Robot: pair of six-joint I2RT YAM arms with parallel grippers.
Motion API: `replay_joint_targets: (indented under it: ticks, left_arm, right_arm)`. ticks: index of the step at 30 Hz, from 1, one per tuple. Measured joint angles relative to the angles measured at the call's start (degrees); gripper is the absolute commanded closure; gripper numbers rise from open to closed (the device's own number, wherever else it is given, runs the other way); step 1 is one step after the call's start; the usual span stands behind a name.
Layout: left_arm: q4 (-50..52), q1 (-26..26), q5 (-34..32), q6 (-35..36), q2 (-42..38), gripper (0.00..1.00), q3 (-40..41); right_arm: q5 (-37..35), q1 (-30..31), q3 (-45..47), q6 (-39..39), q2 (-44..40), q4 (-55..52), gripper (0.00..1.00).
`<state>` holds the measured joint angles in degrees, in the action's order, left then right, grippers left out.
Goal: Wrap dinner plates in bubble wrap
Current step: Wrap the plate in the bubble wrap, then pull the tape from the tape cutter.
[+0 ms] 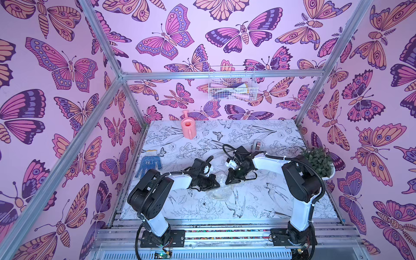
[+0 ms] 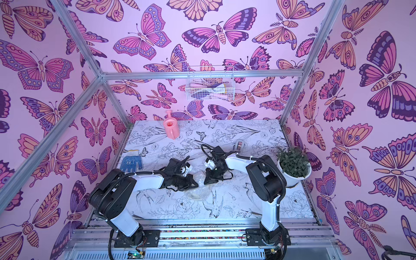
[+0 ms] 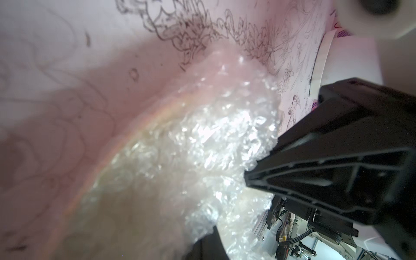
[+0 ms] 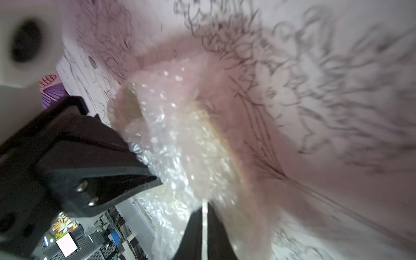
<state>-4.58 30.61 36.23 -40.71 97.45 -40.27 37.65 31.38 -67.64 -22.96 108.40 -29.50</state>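
My left tool [image 1: 218, 185] sits low over the middle of the table [image 1: 258, 200]. Its black fingers are drawn fully together on a crumpled fold of the bubble wrap [image 1: 222, 180]. My right tool [image 1: 227, 182] faces it from the other side, almost tip to tip. Its jaws stand narrow with wrap bunched between them (the right wrist view is blurred, so I cannot tell whether they actually pinch it).

The clear, shiny sheet is gathered into a ridge between the two tools and spreads down toward the near edge of the table. Under that spread lies the dinner plate [image 1: 219, 195], flat on the table. It shows only as a cream-tinted round through the plastic, and its rim motifs cannot be made out. In both wrist views its pale curved edge shows through the bubbles, close beside the fingers.

The table is printed with black line drawings of flowers and birds. Farther out on it are:
- a blue work glove [image 1: 148, 165] near the left edge
- a pink watering can [image 1: 188, 128] at the back
- a tape dispenser [image 1: 256, 145] behind my right arm
- a green plant in a white pot [image 1: 319, 163] at the right edge

A white wire basket [image 1: 233, 86] hangs on the butterfly-patterned back wall.
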Motion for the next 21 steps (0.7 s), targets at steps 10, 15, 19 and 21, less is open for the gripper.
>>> replay_joint_targets:
  ticks: [10, 15, 19, 21]
  left_arm:
    - [-0.8, -0.2, 0.3, -0.7, 0.3, 1.00, 0.3]
    - [-0.8, -0.2, 0.4, -0.8, 0.3, 1.00, 0.3]
    - [-0.9, -0.2, 0.4, -0.8, 0.5, 1.00, 0.3]
    - [-1.0, -0.3, 0.5, -0.8, 0.5, 1.00, 0.3]
  right_arm:
    - [0.4, -20.0, -5.1, -4.0, -7.8, 4.6, 0.74]
    - [0.7, -25.4, -11.5, -6.9, 0.5, 7.0, 0.70]
    - [0.5, -29.6, -14.3, -7.1, 4.1, 6.9, 0.69]
    - [0.6, -31.4, -15.2, -7.1, 4.8, 6.6, 0.69]
